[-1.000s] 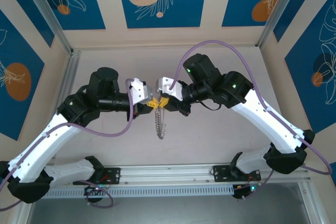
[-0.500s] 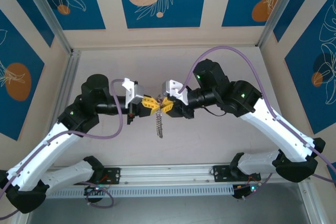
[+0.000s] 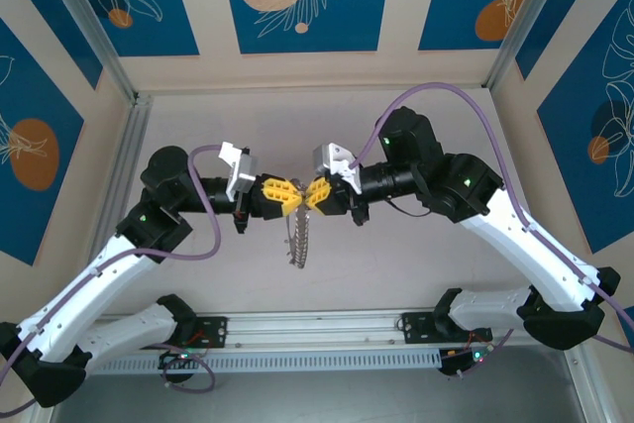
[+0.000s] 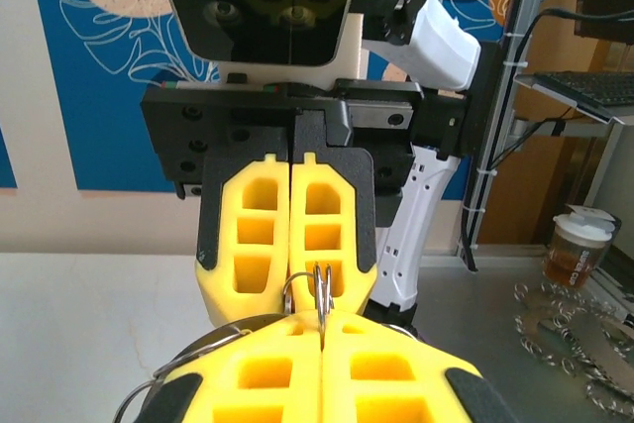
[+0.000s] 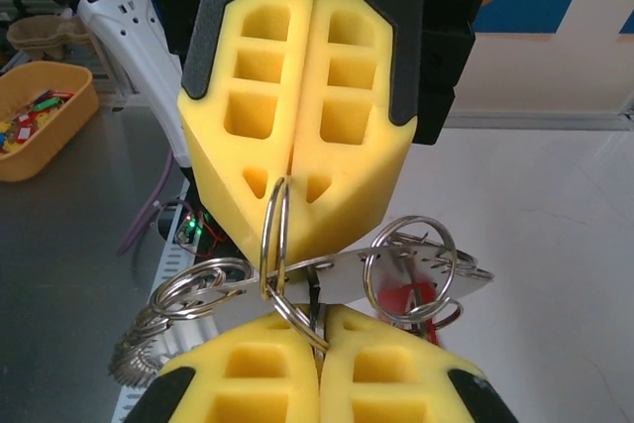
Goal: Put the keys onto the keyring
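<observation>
My two grippers meet tip to tip above the table's middle. The left gripper [image 3: 290, 199] [image 4: 322, 319] is shut on a small split ring [image 5: 274, 235] [image 4: 319, 289]. That ring links into the keyring, seen as a flat silver band [image 5: 347, 269] hung with more rings and a red tag [image 5: 401, 299]. Its thin loop [image 4: 178, 364] curves out to the left of my left fingers. The right gripper [image 3: 310, 199] [image 5: 319, 319] is shut on a second ring with a dark sliver beside it. I cannot make out the keys. A fringe of silvery pieces [image 3: 298, 240] hangs below both grippers.
The pale table [image 3: 416, 264] is walled at the back and both sides, with an aluminium rail [image 3: 317, 329] along the near edge. Off the table are an orange tray of coloured bits [image 5: 40, 116], a cup of brown liquid [image 4: 578, 250] and loose chain [image 4: 565, 329].
Both arms have swung their grippers into a level, head-on line, and the joined tips have shifted slightly. The right gripper has opened only a hair. The hanging fringe stays below.
</observation>
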Motion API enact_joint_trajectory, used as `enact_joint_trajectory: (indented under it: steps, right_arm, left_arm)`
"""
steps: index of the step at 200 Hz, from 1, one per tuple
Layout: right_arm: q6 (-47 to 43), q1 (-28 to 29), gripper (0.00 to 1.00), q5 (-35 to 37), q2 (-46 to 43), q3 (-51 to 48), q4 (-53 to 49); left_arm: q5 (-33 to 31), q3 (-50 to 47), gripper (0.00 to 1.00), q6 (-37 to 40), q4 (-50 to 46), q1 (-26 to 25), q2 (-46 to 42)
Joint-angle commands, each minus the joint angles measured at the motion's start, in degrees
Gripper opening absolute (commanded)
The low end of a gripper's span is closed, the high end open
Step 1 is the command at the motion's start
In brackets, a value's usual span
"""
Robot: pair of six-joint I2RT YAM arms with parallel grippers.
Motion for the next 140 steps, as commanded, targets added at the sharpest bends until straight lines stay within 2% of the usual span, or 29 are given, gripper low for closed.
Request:
enact_joint_trajectory:
  steps: [1,10,28,67,93,140]
  right_arm:
    - [0.79,-0.04,0.11,-2.64,1.82,1.08,-0.81]
    - [1.00,-0.01,0.18,-2.39,1.99,1.30,-1.14]
    - [1.33,-0.04,0.25,-0.68,0.94,0.90,-1.25]
    - [2.59,0.06,0.37,6.32,-4.71,-0.93,0.71]
    - [1.93,0.14,0.40,9.38,-7.13,-1.79,2.81]
    - [1.99,0.36,0.39,6.95,-5.43,-2.25,8.08]
  left_arm:
    - [1.32,-0.67,0.00,-2.72,9.36,0.35,-0.35]
    - [0.60,-1.09,0.00,-2.67,9.59,0.39,-0.46]
    - [-1.01,-1.77,0.00,-2.15,9.32,0.78,-0.74]
    - [-0.82,-1.08,0.00,-0.94,6.50,1.82,-0.21]
    - [-0.17,-0.37,0.00,-0.23,4.84,1.89,0.36]
    - [0.45,0.25,0.00,-0.10,3.29,1.85,0.47]
